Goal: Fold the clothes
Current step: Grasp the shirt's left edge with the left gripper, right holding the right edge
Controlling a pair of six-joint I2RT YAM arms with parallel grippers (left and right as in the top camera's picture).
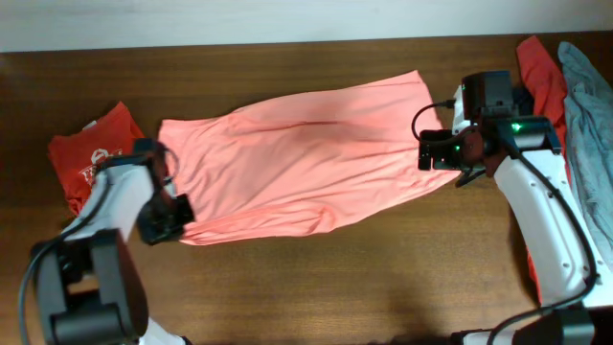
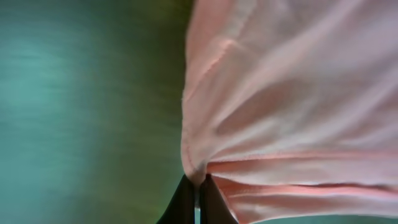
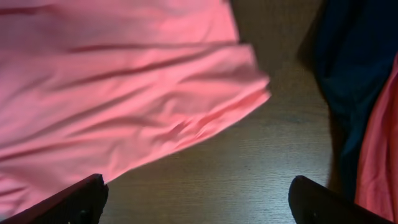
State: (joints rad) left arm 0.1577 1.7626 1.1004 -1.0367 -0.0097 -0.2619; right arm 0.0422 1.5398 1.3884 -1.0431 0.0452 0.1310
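Clothes lay about the dark brown wooden desk point(image 1: 335, 287), and chief among them was a plain, light salmon-pink fabric shirt point(image 1: 297, 163), spread out nearly flat across the middle, its length slanting from the lower left up toward the far right. A few long shallow creases ran along it. At its near left corner the white and black left arm point(image 1: 105, 220) had come in low, and the left jaws were pinched tight together on that corner of the pink cloth; in the left wrist view the two dark fingers point(image 2: 183, 202) met with the hem caught between them, and the fabric gathered into small puckers toward the pinch. Just beside that arm, on the left edge of the desk, sat a crumpled red garment with white lettering point(image 1: 91, 158), close to the shirt but not clearly touching it. At the other end the right arm point(image 1: 546, 220) stood over the shirt's right hem, and the right jaws were spread wide with nothing between them; the dark fingertips point(image 3: 68, 202) showed at the two bottom corners of the right wrist view, bare wood and the shirt's corner in the gap. Piled at the right edge were a coral-red garment point(image 1: 541, 72), a grey-blue garment point(image 1: 589, 105) and a navy garment point(image 3: 354, 62).
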